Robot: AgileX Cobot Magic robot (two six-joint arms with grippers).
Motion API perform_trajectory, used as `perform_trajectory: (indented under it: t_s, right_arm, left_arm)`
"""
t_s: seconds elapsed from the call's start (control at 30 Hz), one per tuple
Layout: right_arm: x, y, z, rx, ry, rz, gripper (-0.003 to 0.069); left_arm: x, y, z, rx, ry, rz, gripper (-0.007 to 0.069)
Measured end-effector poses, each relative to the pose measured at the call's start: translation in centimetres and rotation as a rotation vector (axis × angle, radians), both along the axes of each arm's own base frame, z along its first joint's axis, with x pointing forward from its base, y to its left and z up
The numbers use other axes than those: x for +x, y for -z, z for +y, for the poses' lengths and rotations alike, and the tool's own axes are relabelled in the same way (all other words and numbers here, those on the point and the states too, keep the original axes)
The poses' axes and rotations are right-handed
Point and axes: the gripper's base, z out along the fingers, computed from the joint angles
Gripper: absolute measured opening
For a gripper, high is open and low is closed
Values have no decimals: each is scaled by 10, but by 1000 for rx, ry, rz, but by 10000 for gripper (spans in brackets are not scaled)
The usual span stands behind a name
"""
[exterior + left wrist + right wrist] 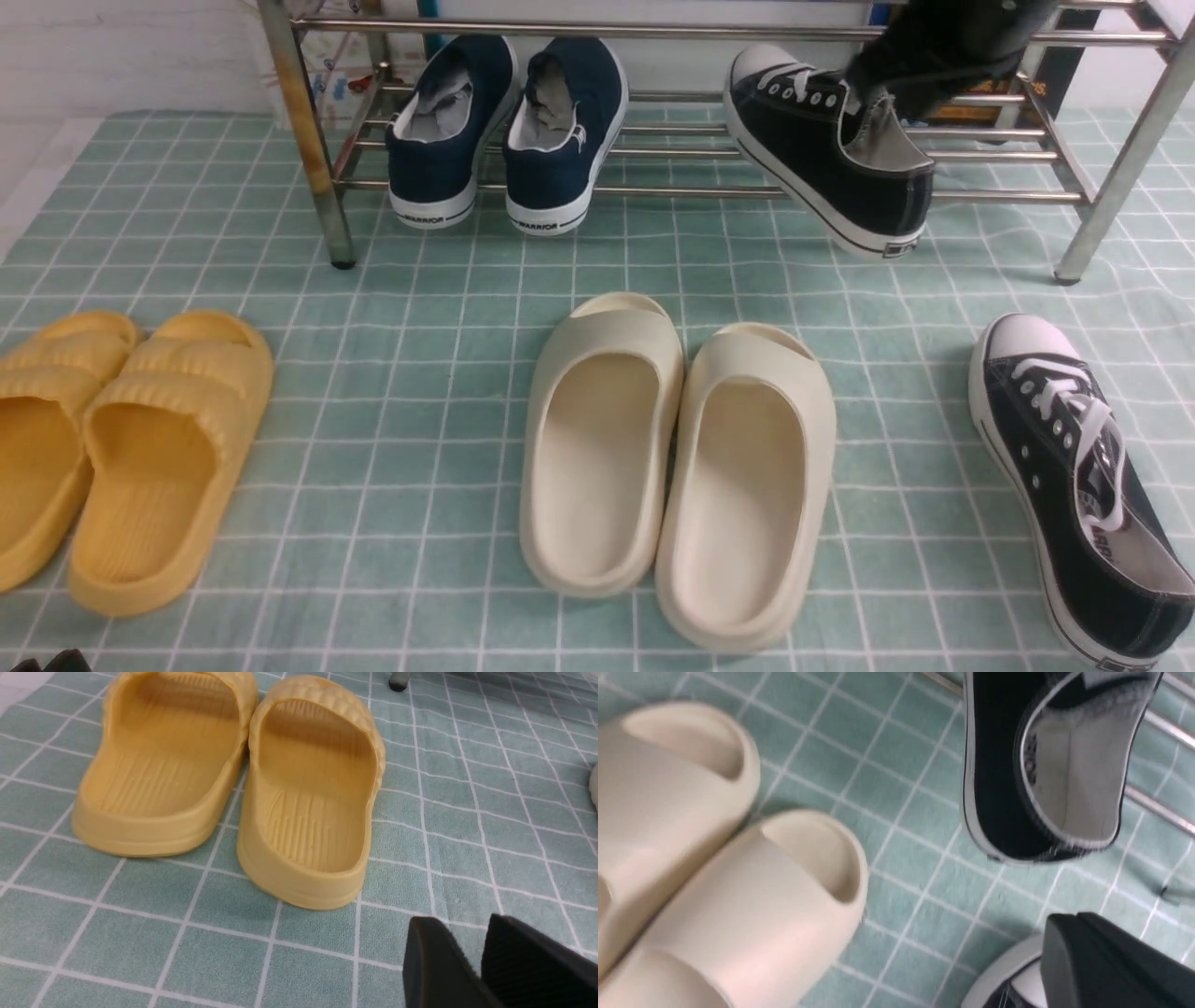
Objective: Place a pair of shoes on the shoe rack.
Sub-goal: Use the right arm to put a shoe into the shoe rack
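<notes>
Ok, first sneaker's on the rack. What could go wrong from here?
The black sneaker on the rack sits skewed, its heel overhanging the front bar, so a bump might tip it off. The floor sneaker's loose laces droop over its opening and could snag the right gripper if it grasps there.

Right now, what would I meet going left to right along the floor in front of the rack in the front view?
Yellow slides → cream slides → black sneaker lying on the floor
</notes>
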Motion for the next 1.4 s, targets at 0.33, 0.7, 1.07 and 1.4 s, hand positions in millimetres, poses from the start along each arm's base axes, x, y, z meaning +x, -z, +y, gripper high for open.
perform_trajectory:
  t_s: [0.33,0.7,1.07,1.4]
  right_arm:
    - [21,100,-45,14,167,73,-3]
    - [43,131,-29,94,163,2,-3]
    - [48,119,-16,167,157,-50,-3]
    - [51,130,-6,227,154,-32,6]
  left_arm:
    - [0,0,0,0,0,0,188]
    - [0,0,0,0,0,0,197]
    - [0,0,0,0,0,0,200]
    - [0,0,0,0,0,0,210]
